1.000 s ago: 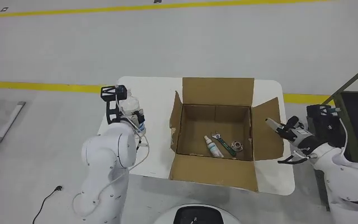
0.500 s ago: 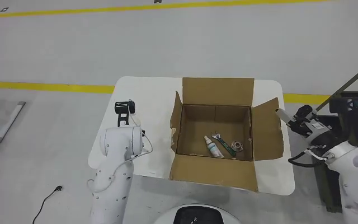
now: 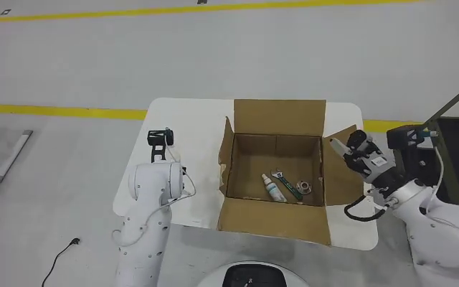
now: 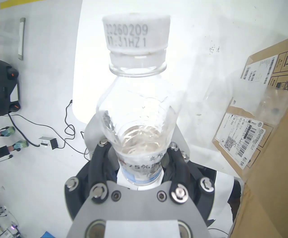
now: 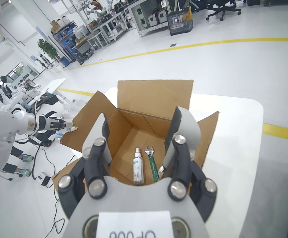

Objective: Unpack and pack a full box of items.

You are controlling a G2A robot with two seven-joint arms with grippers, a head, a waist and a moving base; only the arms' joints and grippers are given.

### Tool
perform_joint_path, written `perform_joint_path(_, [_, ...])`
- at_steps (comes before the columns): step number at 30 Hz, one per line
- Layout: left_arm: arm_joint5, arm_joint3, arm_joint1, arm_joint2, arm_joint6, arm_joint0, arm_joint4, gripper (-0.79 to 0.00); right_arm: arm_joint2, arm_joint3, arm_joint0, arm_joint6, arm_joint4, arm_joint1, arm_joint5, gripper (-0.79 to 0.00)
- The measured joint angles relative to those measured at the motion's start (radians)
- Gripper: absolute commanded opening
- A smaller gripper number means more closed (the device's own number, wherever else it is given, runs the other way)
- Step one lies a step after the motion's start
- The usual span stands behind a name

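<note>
1. The water bottle (image 4: 137, 101) is gripped by the left gripper (image 4: 139, 155), jaws clamped round its lower body. Its long axis runs straight out from the jaws to the white cap. From across the worktop (image 3: 193, 118) it looks close to upright, just beside the left flap of the box (image 5: 155, 94).
2. The right gripper (image 5: 141, 121) hangs over the box's right flap, jaws spread wide and holding nothing.
3. The box stands open, flaps out. On its bottom a spray bottle (image 3: 272, 188) and a wrench (image 3: 287, 185) lie side by side, long axes front to back, nozzle and wrench head toward the far wall. A small round metal part (image 3: 303, 187) lies just right of the wrench.
4. The worktop is white with rounded corners. The floor (image 3: 287, 50) is pale grey with yellow lines (image 3: 72, 112). Benches (image 5: 105, 27), shelving (image 5: 65, 38) and office chairs (image 5: 222, 9) stand well back.
5. The water bottle's base is buried between the jaws. A right finger half hides the metal part, and I cannot tell what it is.
</note>
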Motion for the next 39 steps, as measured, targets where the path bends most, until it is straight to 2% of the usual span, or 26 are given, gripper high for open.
perform_joint_path(3, [-0.088,0.027,0.007,0.0,0.072,0.048,0.037,-0.785,-0.044,0.013,-0.004,-0.012,-0.02,-0.002,0.01,-0.785])
perform_joint_path(10, [-0.192,0.105,0.016,-0.026,0.099,0.079,-0.007,-0.785,-0.065,0.037,-0.021,-0.017,-0.026,-0.004,0.008,-0.785])
perform_joint_path(13, [-0.18,0.163,0.017,-0.034,0.109,0.067,-0.015,-0.785,-0.059,0.041,-0.029,-0.009,-0.021,-0.004,0.0,-0.785])
perform_joint_path(18, [-0.092,0.284,0.016,-0.029,0.14,0.027,0.04,-0.785,-0.056,0.043,-0.044,-0.001,-0.015,-0.003,-0.014,-0.785])
perform_joint_path(30, [-0.09,0.293,0.016,-0.031,0.154,0.031,0.035,-0.785,-0.047,0.052,-0.051,0.02,-0.006,-0.001,-0.049,-0.785])
perform_joint_path(34, [-0.074,0.332,0.015,-0.032,0.219,0.017,0.003,-0.785,-0.052,0.058,-0.042,0.026,-0.008,0.0,-0.062,-0.785])
perform_joint_path(39, [-0.077,0.423,0.014,-0.03,0.24,-0.027,-0.018,-0.785,-0.044,0.07,-0.031,0.038,-0.011,0.003,-0.071,-0.785])
